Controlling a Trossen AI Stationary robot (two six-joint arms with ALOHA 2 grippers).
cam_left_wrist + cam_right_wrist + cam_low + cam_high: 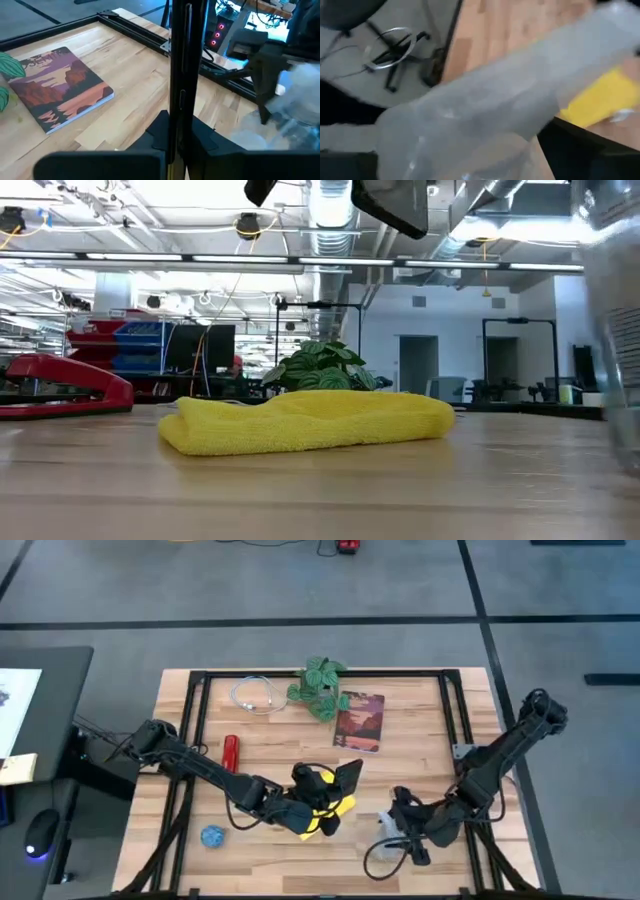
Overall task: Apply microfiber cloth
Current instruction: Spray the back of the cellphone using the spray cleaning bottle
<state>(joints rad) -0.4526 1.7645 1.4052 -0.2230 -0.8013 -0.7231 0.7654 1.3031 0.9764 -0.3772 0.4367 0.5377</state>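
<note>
At the desk's [420,755] six o'clock side, slightly left of centre, the microfiber cloth [336,813] lies folded on the wood, mostly covered in the high view by the left tool [322,802], which hovers over it. That tool grasps a black smartphone [348,776] edge-on; the left wrist view shows the thin dark slab [180,75] standing upright between the fingers, a detail the overhead picture only hints at. The low view alone shows the cloth [305,420] as a full, thick yellow fold lying flat, with a red stapler [62,387] at its nine o'clock and a leafy plant [322,368] behind it.

Toward four o'clock from the cloth, the right tool [405,825] is clenched on a clear plastic bottle [388,830]. The right wrist view is filled with that pale translucent body [485,115], with a corner of yellow cloth [600,97] beyond it.

A dark red book [359,721] lies at the cloth's one o'clock; the left wrist view shows its landscape cover [60,87]. A blue ball [212,836] sits at the cloth's nine o'clock, and a coiled white cable [255,694] near eleven.
</note>
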